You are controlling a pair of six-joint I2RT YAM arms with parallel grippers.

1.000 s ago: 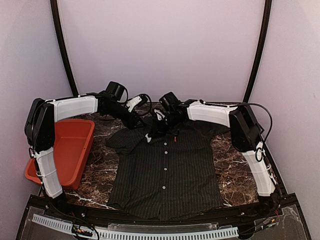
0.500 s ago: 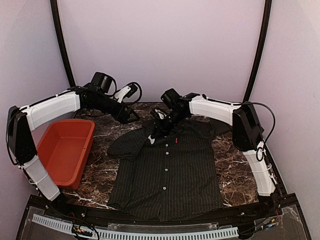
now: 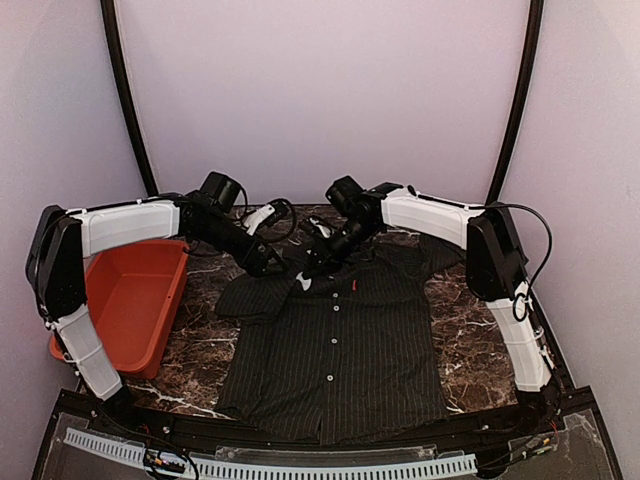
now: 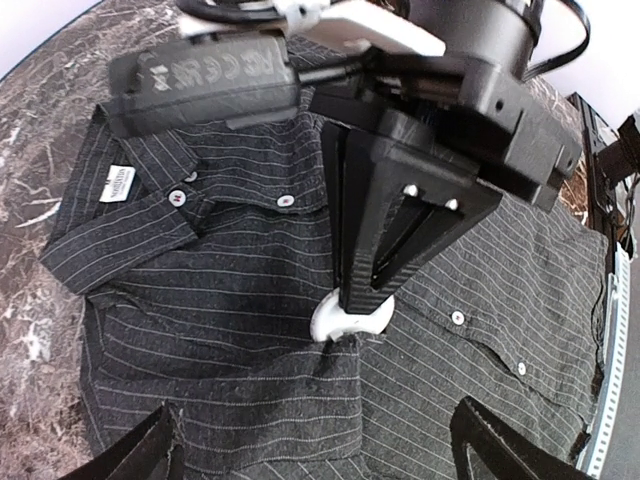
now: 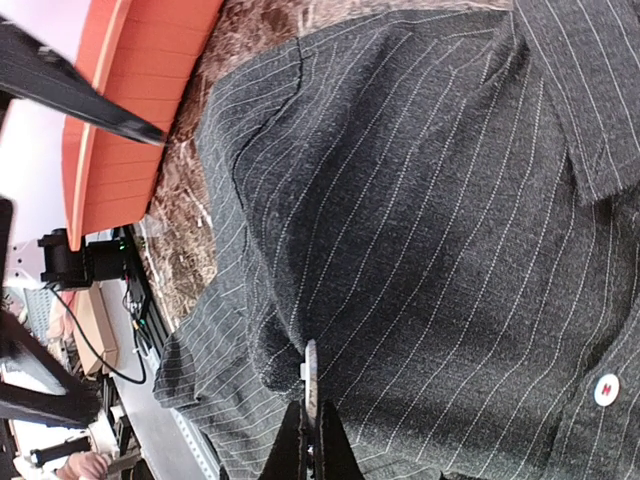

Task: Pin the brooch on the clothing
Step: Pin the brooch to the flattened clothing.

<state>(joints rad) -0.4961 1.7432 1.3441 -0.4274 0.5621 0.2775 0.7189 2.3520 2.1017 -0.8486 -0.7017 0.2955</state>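
Orange bin (image 3: 130, 300) left of shirt (image 3: 330, 345); right tool (image 4: 356, 298) pinches brooch (image 4: 350, 323)

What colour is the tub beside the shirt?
Orange-red rectangular plastic tub, clearest in the top view.

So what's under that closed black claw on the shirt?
A small white round piece on the striped shirt; the right gripper pinches its top edge, hiding any pin.
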